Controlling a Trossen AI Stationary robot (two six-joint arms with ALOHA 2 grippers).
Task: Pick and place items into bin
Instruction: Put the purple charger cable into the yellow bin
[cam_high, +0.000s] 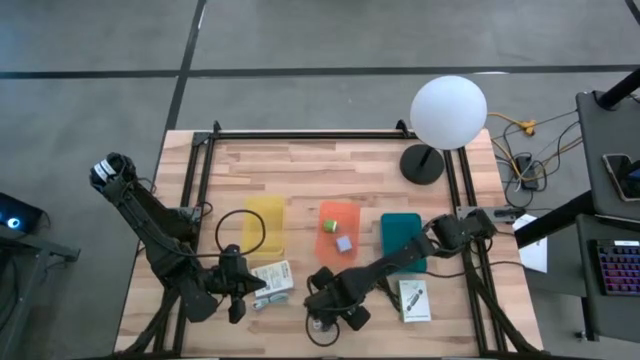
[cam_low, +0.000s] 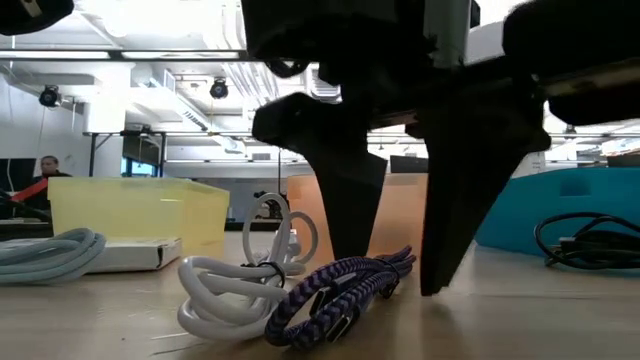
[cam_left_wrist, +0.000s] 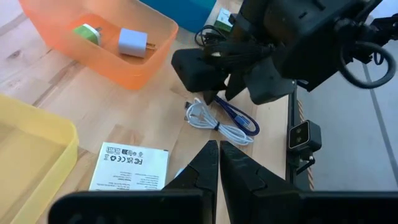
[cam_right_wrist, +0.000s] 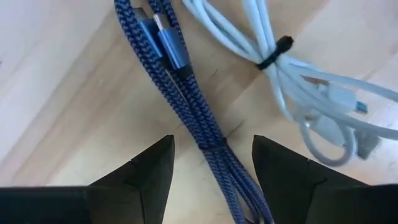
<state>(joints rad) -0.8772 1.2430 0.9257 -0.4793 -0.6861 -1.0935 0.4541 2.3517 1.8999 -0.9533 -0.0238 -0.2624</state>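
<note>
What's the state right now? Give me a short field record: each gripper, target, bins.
right gripper: open, fingers astride the blue braided cord, low over the table
left gripper: shut, empty, beside the white card
white cord: bundled with a black tie, lying next to the blue one
orange bin: holds a green cube and a pale-purple cube
yellow bin: nothing seen inside
teal bin: nothing seen inside

Wooden table (cam_high: 330, 165) — on it yellow bin (cam_high: 266, 224), orange bin (cam_high: 339, 232), teal bin (cam_high: 401, 236), lamp base (cam_high: 423, 163), cords (cam_low: 300, 285), cards (cam_high: 413, 300).
</note>
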